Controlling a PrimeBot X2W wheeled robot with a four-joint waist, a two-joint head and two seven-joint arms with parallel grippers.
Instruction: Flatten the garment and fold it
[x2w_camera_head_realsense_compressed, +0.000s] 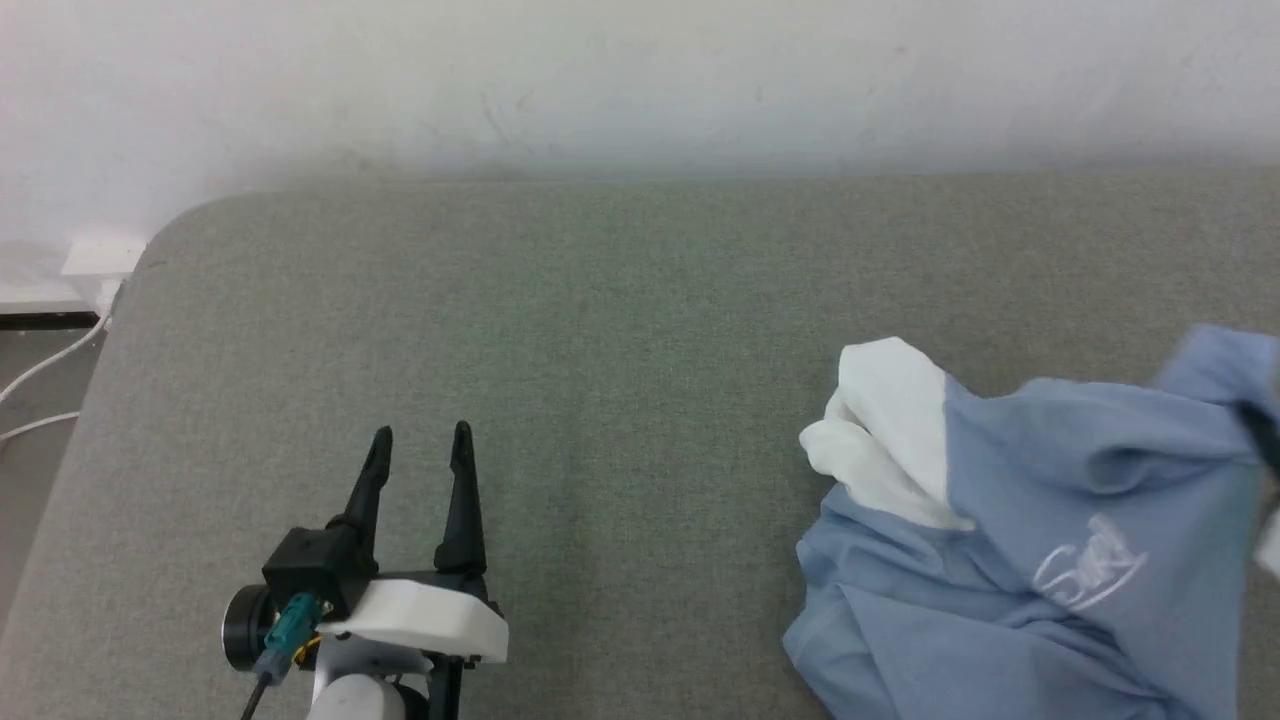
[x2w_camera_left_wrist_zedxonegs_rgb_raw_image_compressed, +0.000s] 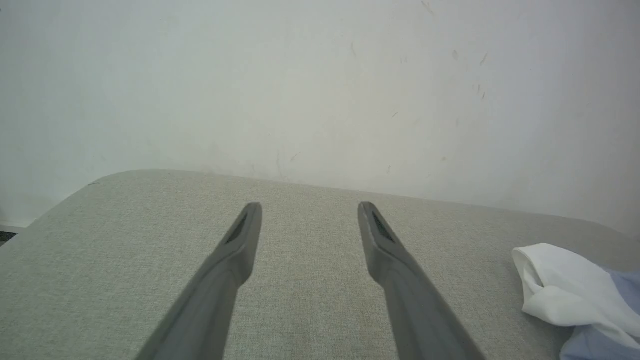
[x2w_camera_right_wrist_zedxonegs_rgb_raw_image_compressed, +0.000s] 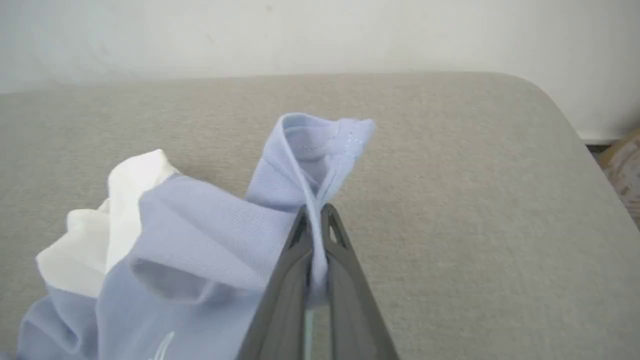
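The garment (x2w_camera_head_realsense_compressed: 1040, 540), a light blue shirt with a white sleeve and white cursive lettering, lies crumpled at the right of the grey cushion. In the right wrist view my right gripper (x2w_camera_right_wrist_zedxonegs_rgb_raw_image_compressed: 315, 212) is shut on a blue edge of the garment (x2w_camera_right_wrist_zedxonegs_rgb_raw_image_compressed: 210, 235), and a fold of cloth stands up past the fingertips. My left gripper (x2w_camera_head_realsense_compressed: 420, 437) hovers open over bare cushion at the lower left, well apart from the shirt. In the left wrist view the left gripper (x2w_camera_left_wrist_zedxonegs_rgb_raw_image_compressed: 310, 207) holds nothing, and the garment's white sleeve (x2w_camera_left_wrist_zedxonegs_rgb_raw_image_compressed: 565, 285) lies to its right.
The grey cushion (x2w_camera_head_realsense_compressed: 560, 330) runs back to a white wall. Its rounded left corner drops to a floor with white cables (x2w_camera_head_realsense_compressed: 50, 370). In the right wrist view the cushion's right edge (x2w_camera_right_wrist_zedxonegs_rgb_raw_image_compressed: 580, 130) curves off near a cardboard-coloured object (x2w_camera_right_wrist_zedxonegs_rgb_raw_image_compressed: 622, 160).
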